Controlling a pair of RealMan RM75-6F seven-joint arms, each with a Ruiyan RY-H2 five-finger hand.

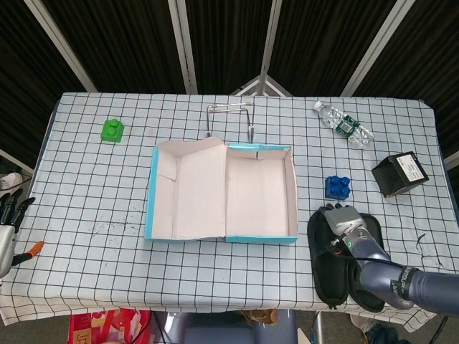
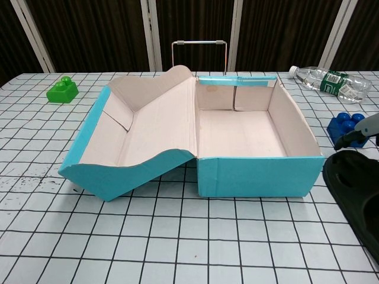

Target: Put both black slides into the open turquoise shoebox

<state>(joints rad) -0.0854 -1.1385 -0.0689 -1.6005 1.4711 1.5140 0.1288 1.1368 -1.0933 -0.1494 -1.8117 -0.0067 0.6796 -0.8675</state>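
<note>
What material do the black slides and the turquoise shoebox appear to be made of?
Black slides: probably moulded rubber or foam, matte, thick one-piece soles and straps. Turquoise shoebox: cardboard, with thin folded walls, a plain pale inside and a coloured outside.
</note>
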